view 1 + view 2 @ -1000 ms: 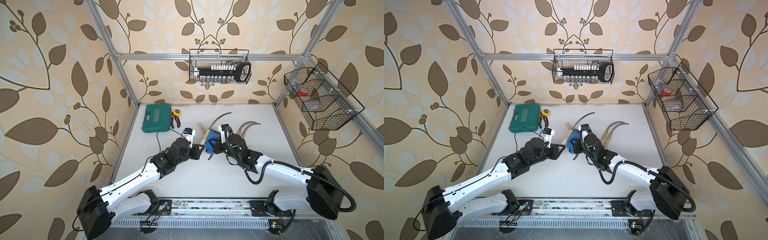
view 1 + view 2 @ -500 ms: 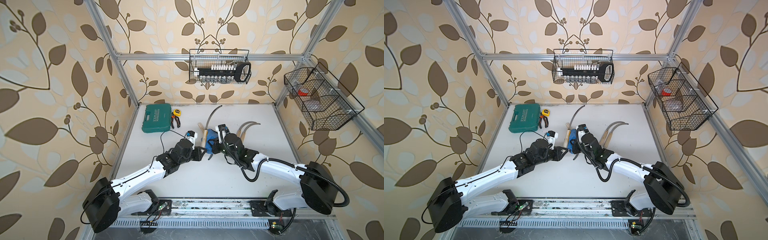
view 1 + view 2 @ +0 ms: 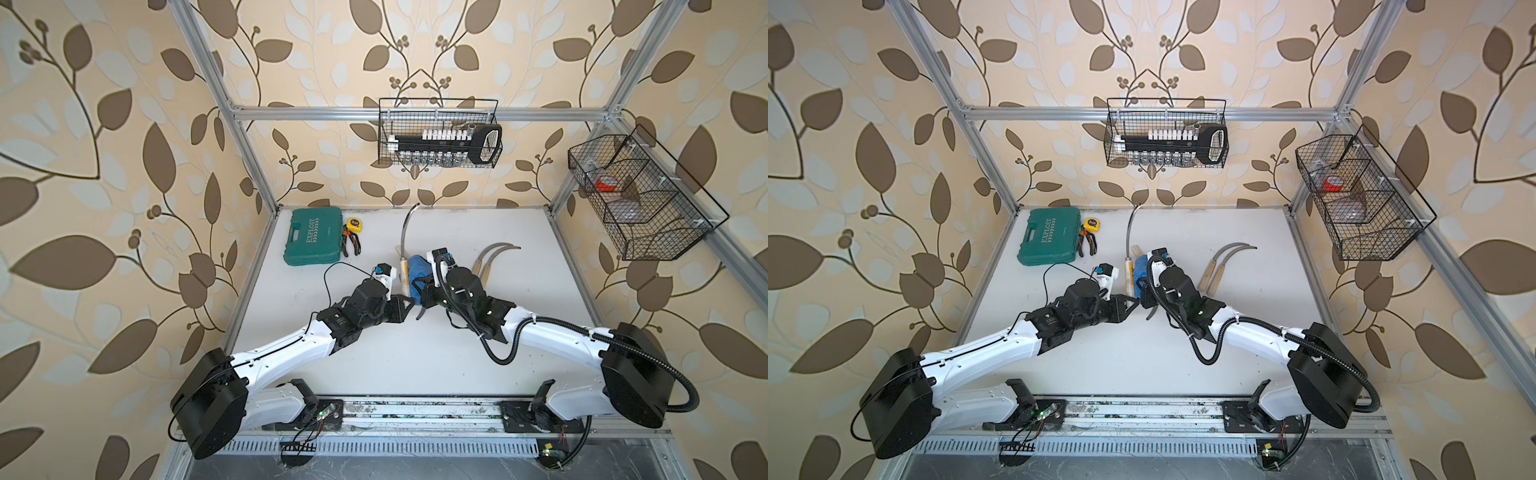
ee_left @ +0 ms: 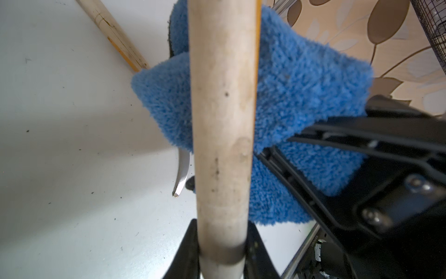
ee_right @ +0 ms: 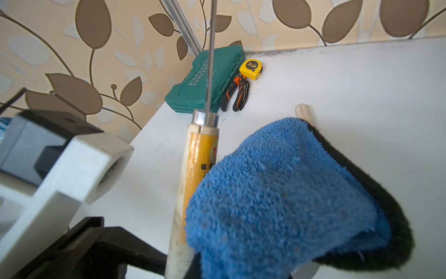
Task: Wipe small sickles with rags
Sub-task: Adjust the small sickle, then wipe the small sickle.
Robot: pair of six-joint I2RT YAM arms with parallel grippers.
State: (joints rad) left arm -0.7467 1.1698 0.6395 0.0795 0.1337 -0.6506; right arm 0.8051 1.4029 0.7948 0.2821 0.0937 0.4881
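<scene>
In both top views my left pincer [image 3: 406, 301] is clamped on the wooden handle of a sickle [image 3: 402, 268] at mid-bench, with the blade reaching toward the far wall. My right pincer [image 3: 419, 287] is closed on the blue rag [image 3: 419, 268], just right of that handle. A pair of sickles [image 3: 482, 259] lies further right. A green case [image 3: 313, 243], pliers [image 3: 351, 246] and a tape measure [image 3: 353, 224] sit at the far left.

In my left wrist view, my fingers [image 4: 188, 250] grip the handle on both sides. The rag is bunched right behind it. Below, a second sickle [image 4: 115, 31] lies on the white bench [image 4: 60, 145], partly under the rag.

In my right wrist view the rag hangs beside the handle and overlaps it. Whether it presses on the wood I cannot tell.
</scene>
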